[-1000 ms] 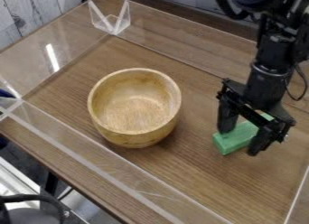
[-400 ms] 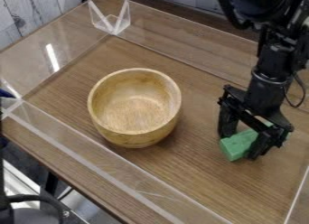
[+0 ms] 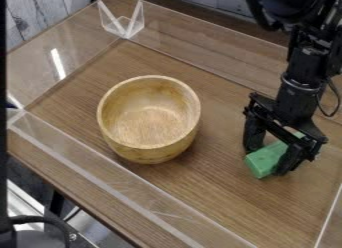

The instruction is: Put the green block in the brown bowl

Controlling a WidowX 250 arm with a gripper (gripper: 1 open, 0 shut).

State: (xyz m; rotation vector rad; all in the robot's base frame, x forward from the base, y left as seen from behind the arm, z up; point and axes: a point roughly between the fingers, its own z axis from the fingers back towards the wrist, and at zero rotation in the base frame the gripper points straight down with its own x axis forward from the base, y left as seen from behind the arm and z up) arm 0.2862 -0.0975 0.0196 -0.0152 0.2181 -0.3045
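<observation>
The green block [image 3: 263, 161] lies flat on the wooden table to the right of the brown bowl [image 3: 150, 117]. My gripper [image 3: 278, 152] points down right over the block, open, with one dark finger on each side of it and the tips close to the table. The far end of the block is hidden behind the fingers. Whether the fingers touch the block I cannot tell. The round wooden bowl stands upright with nothing in it, about a hand's width left of the gripper.
Clear plastic walls [image 3: 80, 147] border the table [image 3: 201, 192] along the left and front edges. A small clear bracket [image 3: 120, 19] stands at the back left. The black arm [image 3: 305, 52] rises at the right side.
The gripper has sunk slightly around the green block and shifted a little to the right. Its jaws stay open; the block has shifted slightly, and the bowl has not moved.
</observation>
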